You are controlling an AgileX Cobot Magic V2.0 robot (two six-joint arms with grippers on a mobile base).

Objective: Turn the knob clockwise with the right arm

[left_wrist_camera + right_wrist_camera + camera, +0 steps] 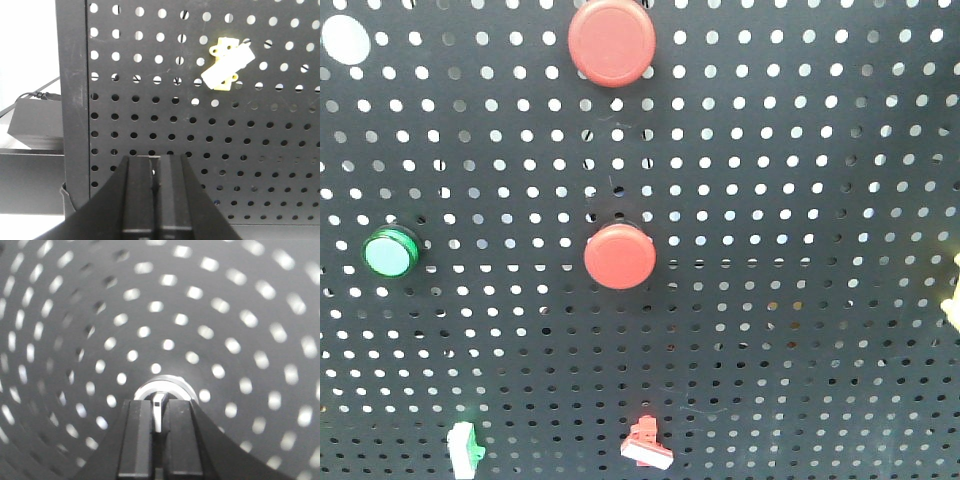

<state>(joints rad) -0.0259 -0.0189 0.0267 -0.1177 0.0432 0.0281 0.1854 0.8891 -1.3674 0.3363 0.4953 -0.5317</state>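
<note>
Right wrist view, blurred, right jaws seemingly clenched on half-hidden knob, left jaws pressed together.

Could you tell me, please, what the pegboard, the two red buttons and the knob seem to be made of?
The pegboard looks like painted sheet metal: matte black, cleanly punched holes. The upper red button and lower red button seem smooth plastic with soft sheen. The knob has a bright silvery ring, metal or chromed plastic; blur leaves it open.
</note>
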